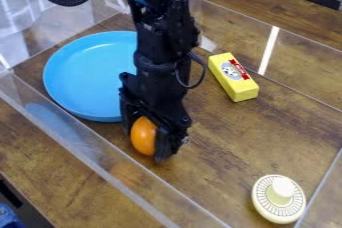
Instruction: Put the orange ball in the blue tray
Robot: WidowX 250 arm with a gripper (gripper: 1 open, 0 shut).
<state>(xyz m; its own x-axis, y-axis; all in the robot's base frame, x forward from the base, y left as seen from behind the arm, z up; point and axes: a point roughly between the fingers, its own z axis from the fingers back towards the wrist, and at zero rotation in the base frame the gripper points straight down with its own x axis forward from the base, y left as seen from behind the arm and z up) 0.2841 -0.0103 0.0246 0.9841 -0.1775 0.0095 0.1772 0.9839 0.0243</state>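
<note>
The orange ball (142,136) rests on the wooden table just in front of the blue tray (83,70), near the tray's front right rim. My gripper (147,135) points straight down over the ball, with its black fingers on either side of it. The fingers look closed against the ball, and the ball seems to sit on the table. The arm hides the right part of the tray.
A yellow rectangular block (231,76) lies to the right of the arm. A small cream ribbed disc (278,196) sits at the front right. Clear plastic walls (80,142) border the table at the left and front.
</note>
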